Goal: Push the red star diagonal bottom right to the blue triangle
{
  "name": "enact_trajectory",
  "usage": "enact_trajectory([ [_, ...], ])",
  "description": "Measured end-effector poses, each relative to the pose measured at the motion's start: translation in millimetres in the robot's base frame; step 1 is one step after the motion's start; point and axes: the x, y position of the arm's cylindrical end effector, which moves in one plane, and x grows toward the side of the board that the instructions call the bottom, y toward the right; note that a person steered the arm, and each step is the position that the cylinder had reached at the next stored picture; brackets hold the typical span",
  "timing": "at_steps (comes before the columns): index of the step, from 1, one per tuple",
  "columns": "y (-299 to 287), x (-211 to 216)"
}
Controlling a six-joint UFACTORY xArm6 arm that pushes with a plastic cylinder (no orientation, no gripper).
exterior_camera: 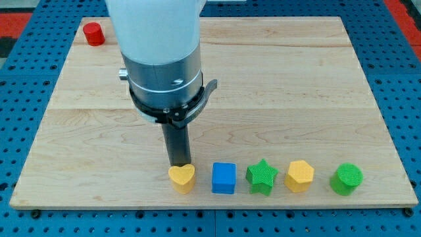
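My tip (pixel 179 164) touches the yellow heart (pixel 182 178); no gripper, just a rod. Red star and blue triangle aren't visible. Locate them before pushing, don't nudge the heart.

The worktop (pixel 283 99) is pale wood, smooth and matt, its grain running in long planks. Around it lies a blue perforated base (pixel 395 72) with a dull finish. The blocks look like matt plastic; the green star (pixel 262 176) and green cylinder (pixel 346 179) show fine ribbing. The arm's collar (pixel 164 76) is brushed metal, the rod (pixel 176 141) dull black.
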Motion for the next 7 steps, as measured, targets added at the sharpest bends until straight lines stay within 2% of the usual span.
enact_trajectory([
  [1, -23, -14],
  [2, -47, -65],
  [4, -24, -179],
  [7, -30, -315],
])
